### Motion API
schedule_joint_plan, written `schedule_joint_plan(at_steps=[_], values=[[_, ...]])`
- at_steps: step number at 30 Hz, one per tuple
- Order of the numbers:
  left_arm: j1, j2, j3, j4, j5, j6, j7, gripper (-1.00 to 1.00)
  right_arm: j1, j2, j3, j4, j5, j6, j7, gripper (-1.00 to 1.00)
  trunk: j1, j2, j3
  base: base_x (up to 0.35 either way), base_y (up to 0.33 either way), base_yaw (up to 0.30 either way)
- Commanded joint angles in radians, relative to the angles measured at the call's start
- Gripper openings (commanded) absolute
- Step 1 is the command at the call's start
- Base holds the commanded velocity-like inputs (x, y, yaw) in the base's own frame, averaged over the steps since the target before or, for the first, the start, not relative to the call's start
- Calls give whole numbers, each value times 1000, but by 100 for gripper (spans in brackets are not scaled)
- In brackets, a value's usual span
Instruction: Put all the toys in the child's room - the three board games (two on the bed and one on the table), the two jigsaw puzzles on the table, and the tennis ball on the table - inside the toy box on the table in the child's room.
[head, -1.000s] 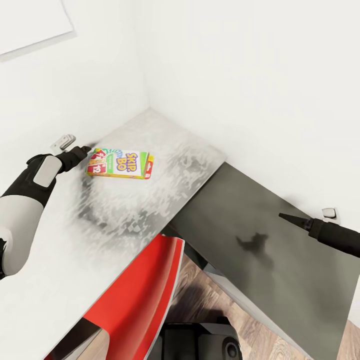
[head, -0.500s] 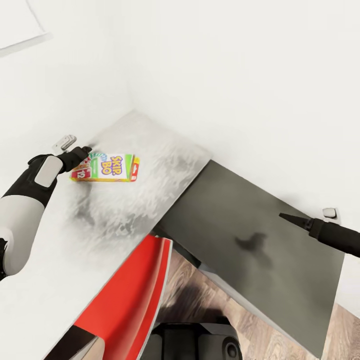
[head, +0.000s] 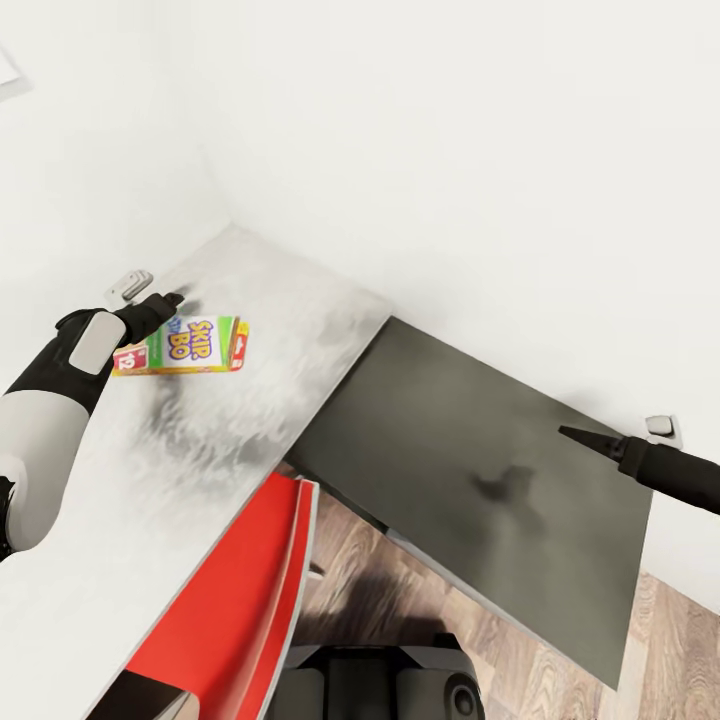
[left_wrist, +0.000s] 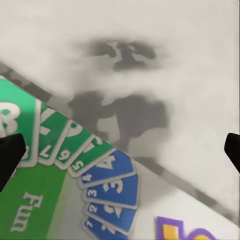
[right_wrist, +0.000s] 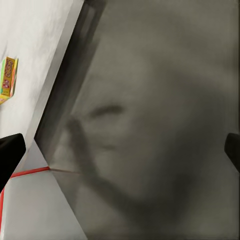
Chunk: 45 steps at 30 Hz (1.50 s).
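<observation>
One flat, brightly printed "Skip-Bo" board game box (head: 185, 345) lies on the pale grey-white mottled counter (head: 270, 330), near the corner where two white walls (head: 450, 150) meet. The left pincer (head: 165, 300), black and mounted on a white-and-black arm, hangs over the box's near end, partly covering it in the head view. In the left wrist view the box's green and blue numbered card artwork (left_wrist: 95, 185) sits directly below, between two dark fingertips (left_wrist: 10, 155) set wide apart, so this pincer is released and grasps nothing. The right pincer (head: 585, 436) hovers over a dark grey flat panel (head: 480, 450) adjoining the counter, well apart from the box. Its fingertips (right_wrist: 9, 152) stand at opposite edges of the right wrist view, likewise released. A glossy red curved object (head: 240, 600) sits below the counter edge, above wood-plank floor (head: 370, 560).
</observation>
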Motion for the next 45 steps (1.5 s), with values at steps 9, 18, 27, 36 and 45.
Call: schedule_joint_plan(at_steps=[9,18,27,36,45], values=[[2,0,-6,-1,11,2,9,100,-1,0,-1,0,5,5,7,100,1,-2,-1,0,0,-26],[0,4,-5,-3,11,2,6,100,-1,1,0,0,5,5,7,100,1,-2,-1,0,0,-5],[1,56,61,-47,12,60,2,100,-1,3,1,0,5,5,7,100,1,-2,-1,0,0,-1],[23,104,161,-87,10,135,2,100,-1,3,5,0,8,5,6,100,1,-2,-1,0,0,0],[41,130,197,-111,10,156,0,100,-1,3,6,0,10,5,5,100,1,-2,-1,0,0,0]])
